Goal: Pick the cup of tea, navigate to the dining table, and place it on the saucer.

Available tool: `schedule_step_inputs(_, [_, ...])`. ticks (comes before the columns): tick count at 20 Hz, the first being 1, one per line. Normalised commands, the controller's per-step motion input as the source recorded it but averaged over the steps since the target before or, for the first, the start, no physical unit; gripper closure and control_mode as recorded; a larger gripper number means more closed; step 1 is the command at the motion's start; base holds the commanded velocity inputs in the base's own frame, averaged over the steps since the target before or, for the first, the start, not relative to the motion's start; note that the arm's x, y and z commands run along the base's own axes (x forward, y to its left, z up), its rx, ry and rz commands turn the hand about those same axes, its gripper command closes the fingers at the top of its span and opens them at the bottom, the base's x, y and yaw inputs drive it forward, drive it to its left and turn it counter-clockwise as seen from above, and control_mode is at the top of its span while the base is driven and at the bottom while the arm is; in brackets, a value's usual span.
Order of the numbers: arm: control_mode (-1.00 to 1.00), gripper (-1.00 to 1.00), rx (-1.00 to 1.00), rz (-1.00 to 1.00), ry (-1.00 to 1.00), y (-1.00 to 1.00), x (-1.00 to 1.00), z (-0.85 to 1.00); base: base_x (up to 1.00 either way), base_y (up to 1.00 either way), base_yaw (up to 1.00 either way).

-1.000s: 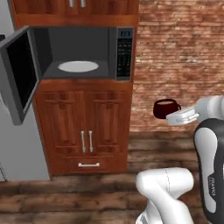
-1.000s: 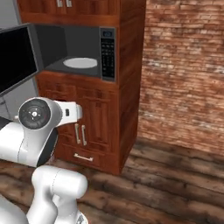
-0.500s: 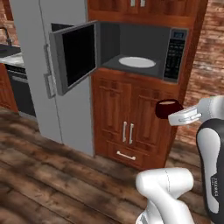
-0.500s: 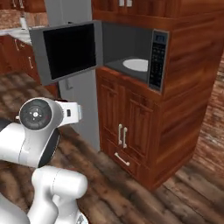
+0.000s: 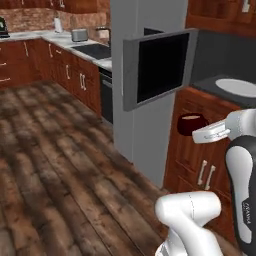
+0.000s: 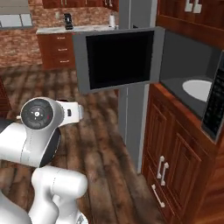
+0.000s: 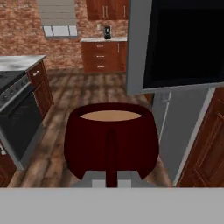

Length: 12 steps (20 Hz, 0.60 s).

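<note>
My gripper (image 5: pixel 204 134) is shut on the side handle of the cup of tea (image 5: pixel 191 124), a dark maroon cup held level in the air beside the wood cabinet. In the hand view the cup (image 7: pixel 111 142) sits upright just ahead of my gripper (image 7: pixel 111 181), with light brown tea inside it. At that view's left edge is a white-grey top with a dark cooktop on a reddish wood base (image 7: pixel 19 63); it looks like a corner of the kitchen counter. The saucer is out of view.
The microwave door (image 5: pixel 160 67) (image 6: pixel 117 59) hangs open, close above and ahead of the cup. A white plate (image 6: pixel 199 89) lies inside the microwave. A grey refrigerator panel (image 5: pixel 132 130) and wood cabinets (image 6: pixel 175 157) stand to the right. Open wood floor (image 5: pixel 55 165) stretches left.
The whole picture has swung: the base has turned left, so the microwave cabinet slid to the right and the far kitchen came into view. The cup stays held.
</note>
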Motion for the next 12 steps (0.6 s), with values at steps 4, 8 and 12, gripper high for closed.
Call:
schedule_step_inputs(4, [1.0,1.0,0.0,0.0,0.0,0.0,0.0,0.0,0.81,-0.01,0.75])
schedule_step_inputs(8, [1.0,1.0,0.0,0.0,0.0,0.0,0.0,0.0,0.85,-0.03,0.66])
schedule_step_inputs(12, [1.0,1.0,0.0,0.0,0.0,0.0,0.0,0.0,0.75,-0.01,0.62])
